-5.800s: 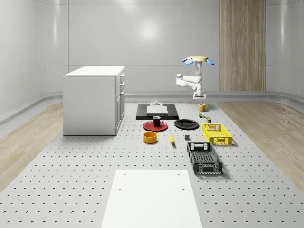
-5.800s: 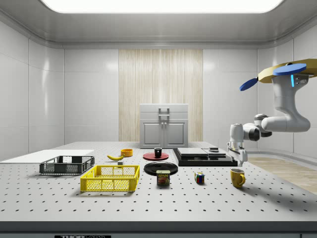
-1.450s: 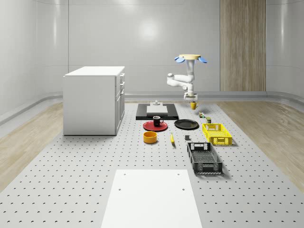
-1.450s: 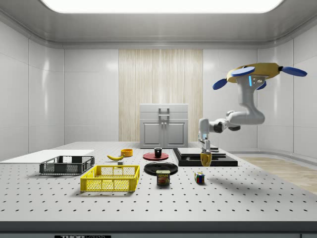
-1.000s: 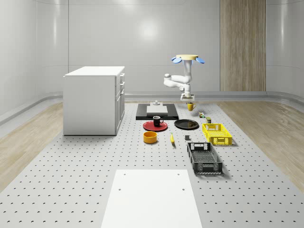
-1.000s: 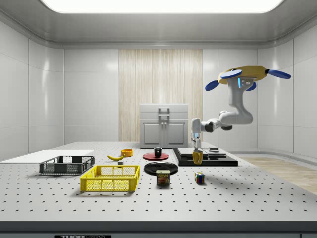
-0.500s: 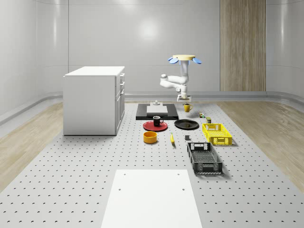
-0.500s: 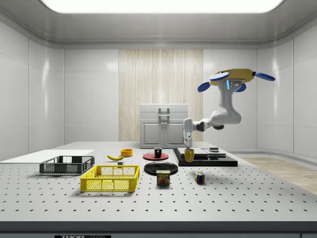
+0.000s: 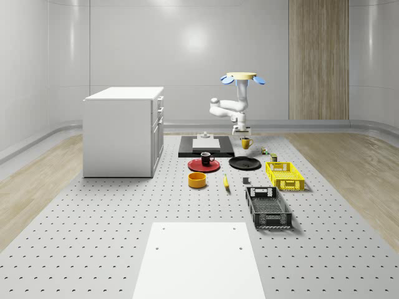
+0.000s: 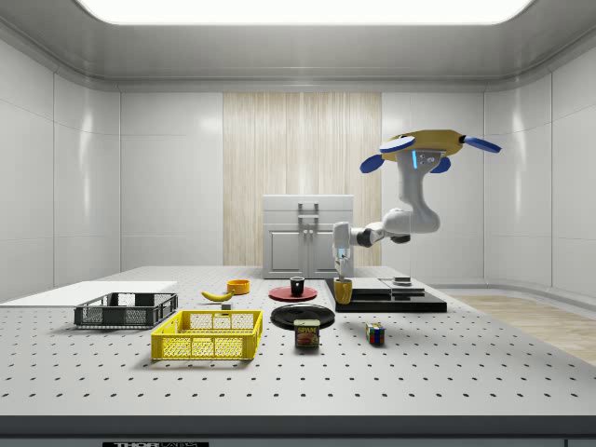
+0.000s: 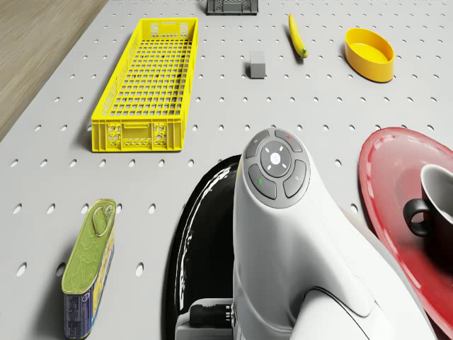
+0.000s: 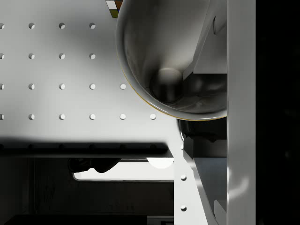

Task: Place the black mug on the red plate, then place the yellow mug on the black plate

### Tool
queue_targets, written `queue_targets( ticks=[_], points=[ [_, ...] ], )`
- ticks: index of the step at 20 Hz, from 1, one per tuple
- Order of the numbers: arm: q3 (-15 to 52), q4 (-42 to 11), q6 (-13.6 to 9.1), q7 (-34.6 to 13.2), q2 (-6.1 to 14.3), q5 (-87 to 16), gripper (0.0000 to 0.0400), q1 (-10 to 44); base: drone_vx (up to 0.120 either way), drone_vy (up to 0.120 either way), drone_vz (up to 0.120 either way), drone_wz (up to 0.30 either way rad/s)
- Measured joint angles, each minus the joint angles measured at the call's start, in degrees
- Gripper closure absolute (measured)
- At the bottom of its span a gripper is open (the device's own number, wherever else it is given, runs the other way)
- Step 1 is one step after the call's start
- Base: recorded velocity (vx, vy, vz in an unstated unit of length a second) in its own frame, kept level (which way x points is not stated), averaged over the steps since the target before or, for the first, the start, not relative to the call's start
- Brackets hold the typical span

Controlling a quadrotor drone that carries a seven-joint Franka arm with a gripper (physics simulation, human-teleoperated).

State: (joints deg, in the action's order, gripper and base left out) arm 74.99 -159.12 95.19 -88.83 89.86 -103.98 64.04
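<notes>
The end effector (image 10: pixel 343 277) grips the yellow mug (image 10: pixel 344 292) in the air; the black plate (image 10: pixel 303 315) lies below it, towards the side view's left.

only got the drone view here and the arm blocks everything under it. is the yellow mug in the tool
Observer: Yes. In the side view the tool is shut on the yellow mug, which hangs clear of the table.
Operator: is it over the black plate yet
Observer: Not quite. In the side view the mug sits just past the right edge of the black plate.
Operator: and where's the drone itself
Observer: The drone hovers high over the bare table, to the right of the dark platform in the whole-scene view.
</notes>
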Motion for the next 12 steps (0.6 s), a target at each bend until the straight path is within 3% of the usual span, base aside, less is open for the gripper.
queue_targets(
  ticks=[1, 5, 10, 12],
  points=[
    [0.00, 0.00, 0.02, 0.00, 0.02, 0.01, 0.0290, 0.01, 0.120, 0.000, 0.000, 0.000],
    [0.01, 0.00, 0.08, -0.02, 0.09, 0.04, 0.0290, 0.03, 0.120, -0.020, -0.120, 0.000],
    [0.01, 0.01, 0.16, -0.03, 0.17, 0.07, 0.0290, 0.05, 0.120, -0.120, 0.000, 0.000],
    [0.01, 0.01, 0.19, -0.04, 0.20, 0.08, 0.0290, 0.06, 0.120, 0.000, 0.000, 0.000]
  ],
)
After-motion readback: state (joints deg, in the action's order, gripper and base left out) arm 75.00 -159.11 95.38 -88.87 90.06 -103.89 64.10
